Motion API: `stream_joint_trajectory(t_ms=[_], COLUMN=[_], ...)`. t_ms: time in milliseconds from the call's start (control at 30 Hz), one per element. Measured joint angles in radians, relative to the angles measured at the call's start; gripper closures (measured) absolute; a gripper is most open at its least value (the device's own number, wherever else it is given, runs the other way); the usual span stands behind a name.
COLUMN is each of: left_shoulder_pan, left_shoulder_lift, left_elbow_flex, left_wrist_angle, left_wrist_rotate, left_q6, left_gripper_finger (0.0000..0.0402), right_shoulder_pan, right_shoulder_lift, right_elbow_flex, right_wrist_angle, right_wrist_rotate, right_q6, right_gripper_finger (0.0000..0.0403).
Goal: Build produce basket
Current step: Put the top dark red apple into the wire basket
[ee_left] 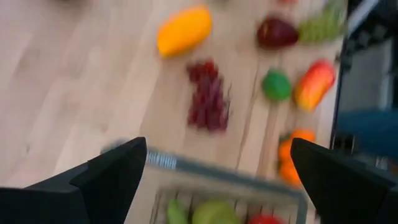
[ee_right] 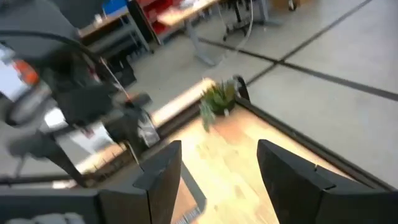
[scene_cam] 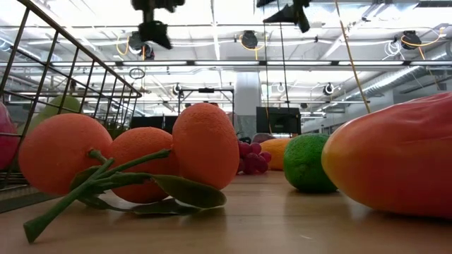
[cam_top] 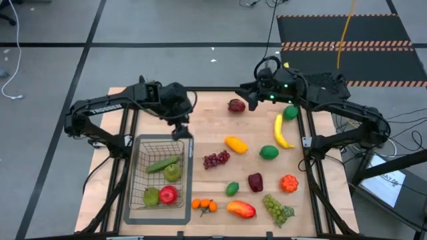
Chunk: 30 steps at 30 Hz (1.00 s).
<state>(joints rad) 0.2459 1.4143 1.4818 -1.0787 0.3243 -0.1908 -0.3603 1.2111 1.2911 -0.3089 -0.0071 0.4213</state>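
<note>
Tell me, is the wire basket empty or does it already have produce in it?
Partly filled. The basket holds a cucumber, two green pears and a red apple; most produce lies on the table.

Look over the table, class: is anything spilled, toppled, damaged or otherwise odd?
Nothing stands out. The basket sits flat holding four pieces, and the loose produce, such as the banana, lies intact on the table.

2 dark arms, white lettering on left arm (cam_top: 110, 105), green light on right arm (cam_top: 313, 93)
</note>
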Motion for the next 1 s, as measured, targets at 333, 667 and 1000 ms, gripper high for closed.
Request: stream_joint_trajectory(t_ms=[333,667,1000], left_shoulder_pan=[-0.018,-0.015,-0.017], left_shoulder_lift=[-0.047,-0.134,-0.146], left_elbow_flex=[-0.001,-0.001,0.000], left_wrist_angle=[-0.078,-0.061,-0.070], left_wrist_rotate=[-0.019,-0.131,-0.130], left_q6=[0.006,-0.081,-0.130], left_gripper_finger=[0.0005,0.0005,0.0005], right_shoulder_pan=[-0.061,-0.175,-0.258], right_shoulder_lift=[0.117,0.263,0.363], right_elbow_flex=[0.000,-0.117,-0.248], right_wrist_angle=[-0.129,0.029,0.153], right_wrist_rotate=[0.005,-0.048,-0.103], right_q6=[-0.273,-0.445,-0.619], right_gripper_finger=[0.0183,0.0149,0.0051])
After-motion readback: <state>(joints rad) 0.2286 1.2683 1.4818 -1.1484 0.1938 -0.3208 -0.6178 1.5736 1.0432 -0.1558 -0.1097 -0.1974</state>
